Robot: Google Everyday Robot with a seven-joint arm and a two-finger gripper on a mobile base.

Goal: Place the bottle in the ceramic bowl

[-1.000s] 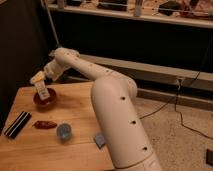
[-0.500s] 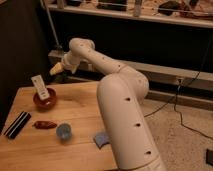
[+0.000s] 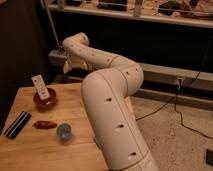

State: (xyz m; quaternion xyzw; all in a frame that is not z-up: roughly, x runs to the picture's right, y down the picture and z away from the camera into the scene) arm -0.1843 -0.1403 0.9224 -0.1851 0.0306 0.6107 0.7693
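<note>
Camera view shows the tool (image 3: 68, 64) only as a dim shape behind the white arm (image 3: 107, 82), above the back of the desk (image 3: 75, 107); whether it is released or clenched I cannot tell. The bottle (image 3: 40, 86) stands tilted inside the ceramic bowl (image 3: 45, 99). Near them lie a dark red thing (image 3: 45, 124), a blue cup (image 3: 63, 131) and a black striped object (image 3: 18, 123).

Wooden table (image 3: 47, 150), speckled grey floor (image 3: 175, 140) with black cables (image 3: 192, 107), dark shelving behind
</note>
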